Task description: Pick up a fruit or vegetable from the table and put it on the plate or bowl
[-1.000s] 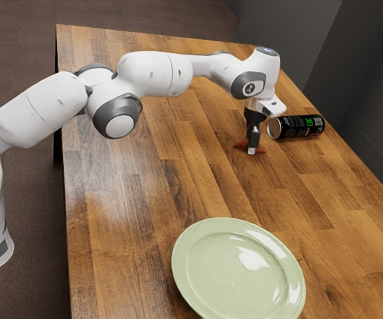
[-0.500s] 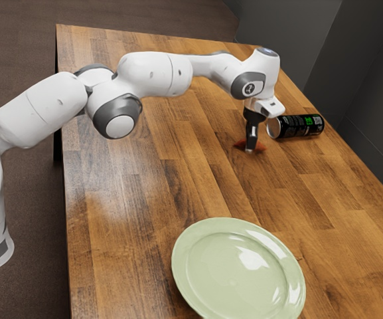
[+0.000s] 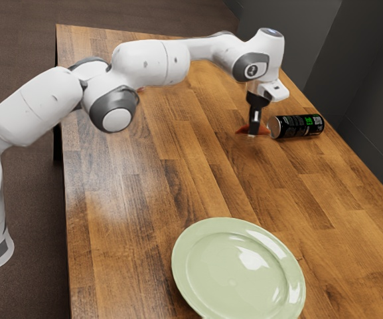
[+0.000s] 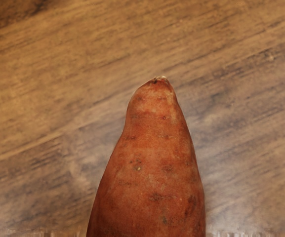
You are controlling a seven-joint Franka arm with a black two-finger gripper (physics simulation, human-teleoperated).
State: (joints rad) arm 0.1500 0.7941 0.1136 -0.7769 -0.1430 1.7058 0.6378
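The table (image 3: 131, 199) is long, and the green plate (image 3: 237, 269) lies well apart, so lift high before swinging away from the can (image 3: 297, 125). The claw (image 3: 252, 131) pinches the sweet potato (image 4: 152, 168) just beside that can; grip firmly and move smoothly.

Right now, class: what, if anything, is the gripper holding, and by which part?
The gripper holds a sweet potato near its middle, an end showing either side.

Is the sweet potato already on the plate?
No, the sweet potato is at the gripper beside the can, well apart from the plate.
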